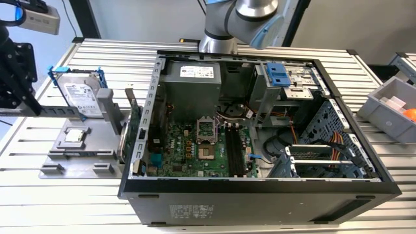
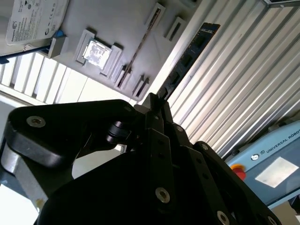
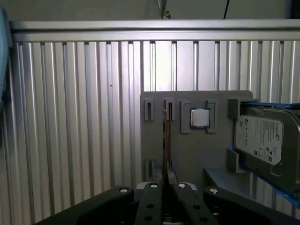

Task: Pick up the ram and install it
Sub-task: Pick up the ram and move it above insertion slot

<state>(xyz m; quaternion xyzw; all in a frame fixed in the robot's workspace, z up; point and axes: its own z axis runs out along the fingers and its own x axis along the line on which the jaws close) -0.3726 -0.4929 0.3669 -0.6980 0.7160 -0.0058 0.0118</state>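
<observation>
In the second wrist view my gripper [image 2: 154, 101] is shut on the ram [image 2: 192, 51], a long dark stick with chips that juts out from the fingertips over the ribbed table. In the first wrist view the gripper [image 3: 165, 185] hangs above the grey parts tray [image 3: 187, 150], at its slotted end. The open computer case [image 1: 260, 187] lies on the table, with the motherboard's long black memory slots [image 1: 234, 151] exposed. The arm [image 1: 240, 19] rises behind the case.
The tray [image 1: 78, 146] also carries a silver hard drive in a blue frame [image 1: 81, 97], a square chip [image 1: 75, 135] and an upright green card [image 1: 133, 126] right beside the case. A grey bin [image 1: 390, 107] stands at the exterior view's right.
</observation>
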